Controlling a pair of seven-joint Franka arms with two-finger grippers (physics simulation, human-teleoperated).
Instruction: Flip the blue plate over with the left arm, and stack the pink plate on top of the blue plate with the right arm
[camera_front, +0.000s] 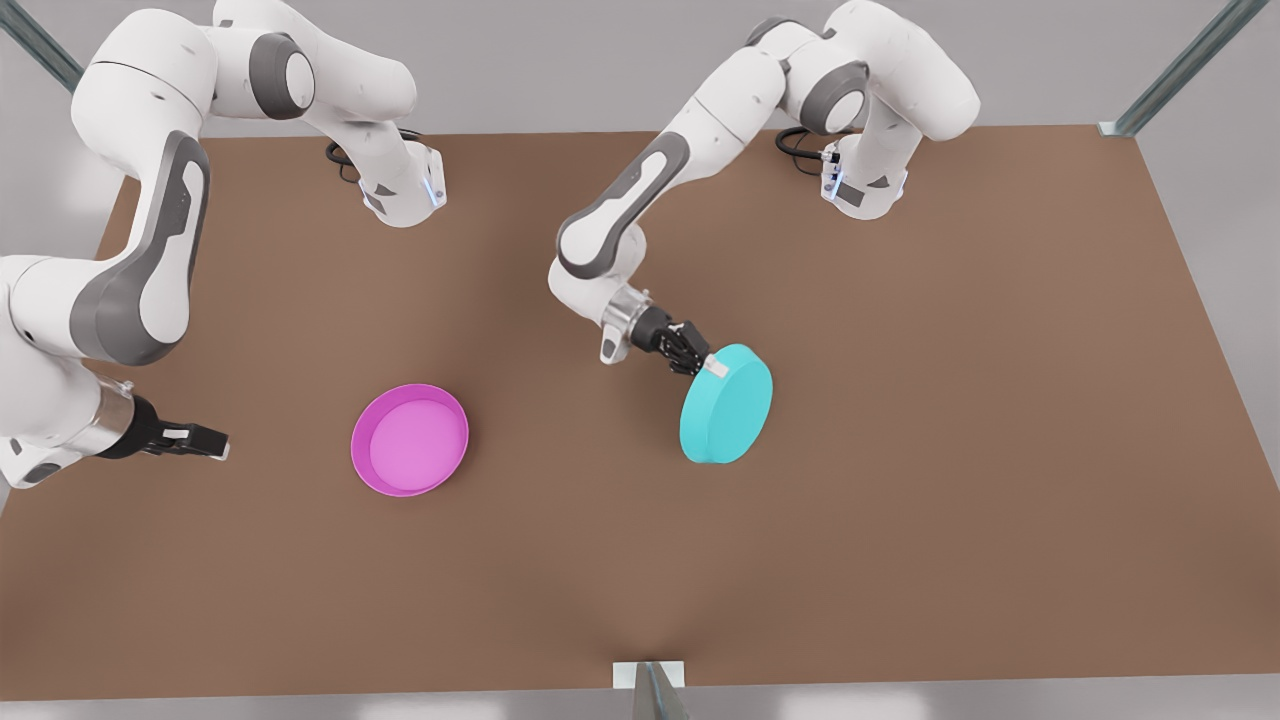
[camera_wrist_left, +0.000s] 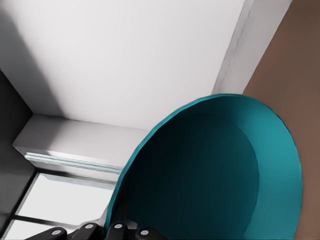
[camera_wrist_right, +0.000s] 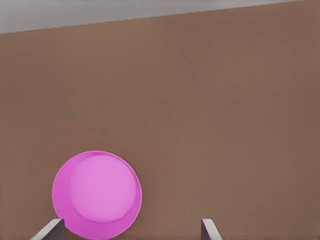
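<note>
At the front view's left, your right gripper (camera_front: 212, 441) waits high over the table (camera_front: 950, 560), its fingers spread and holding nothing, their tips pointing toward the pink plate (camera_front: 410, 440). The right wrist view confirms it: the two fingertips (camera_wrist_right: 50, 231) stand wide apart with the pink plate (camera_wrist_right: 97, 195) ahead and between them, still well below them.

The pink plate lies flat and rim-up on the brown table, open side to the ceiling, well apart from the blue plate (camera_front: 727, 404). It looks like light, stiff plastic with a smooth skin, so you should expect it to slide if nudged. The raised rim is the one place to pinch, one finger inside and one outside.

Toward the front view's right, your left gripper (camera_front: 708, 364) is pinched on the blue plate's upper rim and holds it tilted steeply on edge, base facing the camera. Whether its lower edge touches the table cannot be told. The left wrist view looks into the plate's hollow (camera_wrist_left: 215, 175), with the finger knuckles just below it.

By this showing the flip is partway done: the plate is past upright but not yet laid rim-down. Held by one edge, a light plate may swing or slip, so lower it gently.
</note>
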